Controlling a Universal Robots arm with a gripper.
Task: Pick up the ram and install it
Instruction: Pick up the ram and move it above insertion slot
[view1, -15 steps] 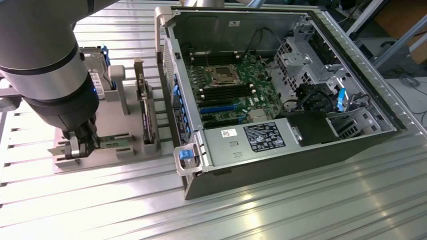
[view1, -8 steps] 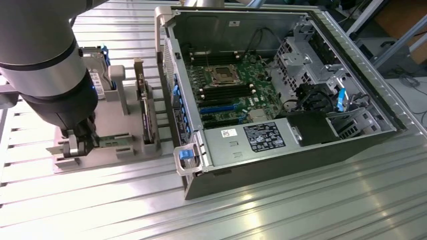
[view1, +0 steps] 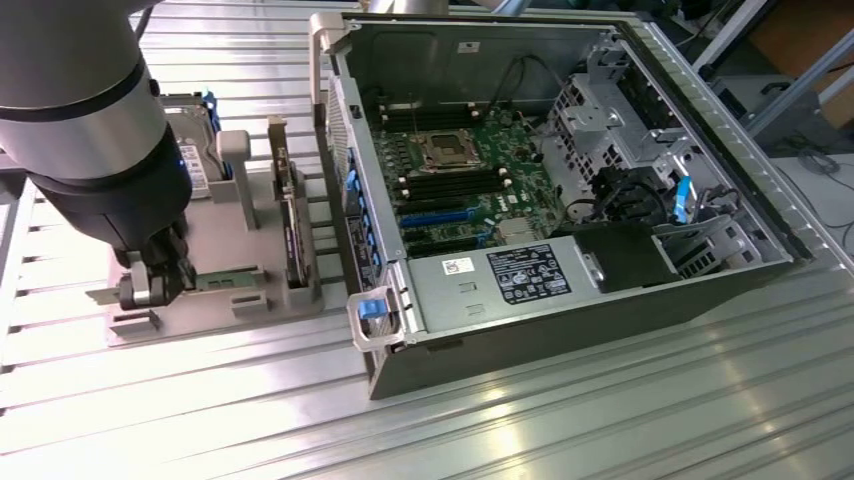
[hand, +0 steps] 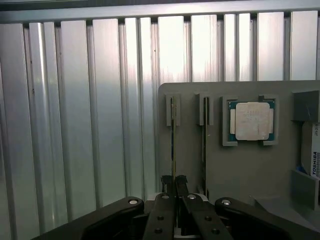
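Ram (hand: 173, 131) on edge lifted out of the grey holder (hand: 240, 170), outermost slot, pinched near its middle between the narrowed end effector (hand: 174, 181) fingertips, long axis running straight ahead from them; second stick (hand: 205, 131) just beside.

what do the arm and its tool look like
The arm is a thick round tube, light grey with a black band, then black lower down. The tool is black, with two slim fingers on jointed bars fastened by silver pins.
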